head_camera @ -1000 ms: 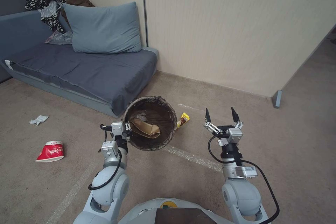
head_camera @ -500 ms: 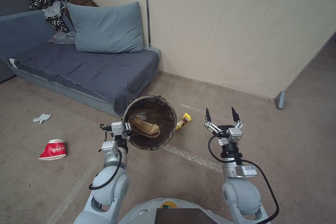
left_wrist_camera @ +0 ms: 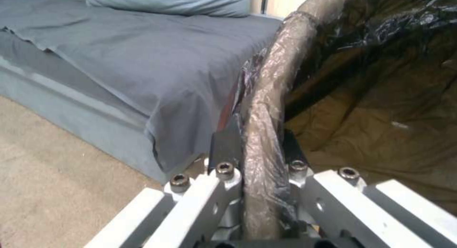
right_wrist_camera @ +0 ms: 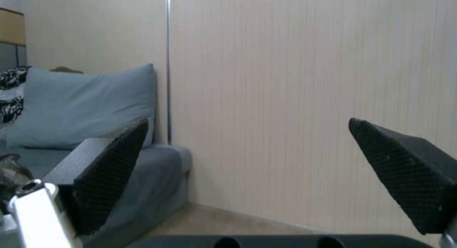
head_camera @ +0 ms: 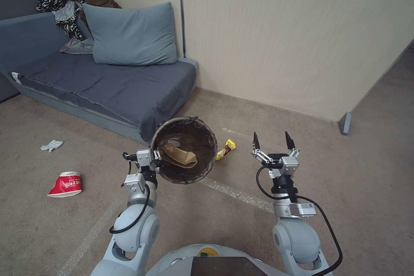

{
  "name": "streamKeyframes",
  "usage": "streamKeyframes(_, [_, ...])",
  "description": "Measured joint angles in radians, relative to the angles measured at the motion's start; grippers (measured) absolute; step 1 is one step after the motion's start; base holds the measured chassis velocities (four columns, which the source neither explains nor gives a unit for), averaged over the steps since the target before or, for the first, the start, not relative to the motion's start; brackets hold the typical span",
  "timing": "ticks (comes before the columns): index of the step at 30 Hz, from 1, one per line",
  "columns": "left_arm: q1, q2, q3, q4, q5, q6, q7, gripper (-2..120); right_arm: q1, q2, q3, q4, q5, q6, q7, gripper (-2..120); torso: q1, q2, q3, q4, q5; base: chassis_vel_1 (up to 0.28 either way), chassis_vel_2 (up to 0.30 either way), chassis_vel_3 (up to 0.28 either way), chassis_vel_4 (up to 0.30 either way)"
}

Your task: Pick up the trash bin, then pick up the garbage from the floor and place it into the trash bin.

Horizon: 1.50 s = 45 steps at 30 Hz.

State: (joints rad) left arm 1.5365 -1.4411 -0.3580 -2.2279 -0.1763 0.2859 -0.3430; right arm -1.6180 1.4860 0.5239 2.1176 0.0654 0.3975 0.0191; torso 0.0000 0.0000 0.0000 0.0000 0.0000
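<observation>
Gripping the bag-wrapped rim of the trash bin [head_camera: 184, 150], the left gripper [head_camera: 154, 155] is seen with its jaws closed on that rim, one finger inside and one outside the dark liner, as is shown close up in the left wrist view, where the rim [left_wrist_camera: 266, 108] runs straight out from between the fingers [left_wrist_camera: 225, 144]. The bin is held up off the floor [head_camera: 241, 228], its mouth tilted toward the camera, and a tan paper bag [head_camera: 179, 157] is seen lying inside it, just past the gripping fingers. The right gripper [head_camera: 273, 141] is held in the air to the right of the bin, well apart from it, with its two dark fingertips [right_wrist_camera: 112, 169] spread wide and nothing between them. A yellow snack wrapper [head_camera: 226, 148] lies on the carpet between the bin and the right gripper, beyond and to the left of those open fingers. Farther out to the left of the left gripper, a red-and-white paper cup [head_camera: 65, 184] lies on its side, and a crumpled white tissue [head_camera: 51, 145] lies beyond it, nearer the grey sofa [head_camera: 108, 82].
</observation>
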Motion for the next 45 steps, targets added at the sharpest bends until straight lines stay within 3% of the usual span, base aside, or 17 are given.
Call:
streamKeyframes(32, [0.001, -0.003, 0.006, 0.003, 0.012, 0.002, -0.004, 3, 0.013, -0.007, -0.002, -0.018, 0.003, 0.032, -0.053, 100, 0.0, 0.0, 0.0, 0.0, 0.0, -0.041, 0.033, 0.039, -0.036])
streamKeyframes(38, [0.001, 0.0, 0.009, 0.002, 0.012, 0.003, -0.003, 3, 0.055, -0.048, -0.024, -0.038, 0.006, -0.018, -0.042, 100, 0.0, 0.0, 0.0, 0.0, 0.0, 0.0, 0.0, 0.0, 0.0])
streamKeyframes(45, [0.003, 0.001, 0.009, 0.001, 0.01, -0.004, 0.005, 3, 0.209, -0.099, -0.106, -0.163, 0.075, -0.171, 0.029, 100, 0.0, 0.0, 0.0, 0.0002, 0.0, 0.0, 0.0, 0.0, 0.0])
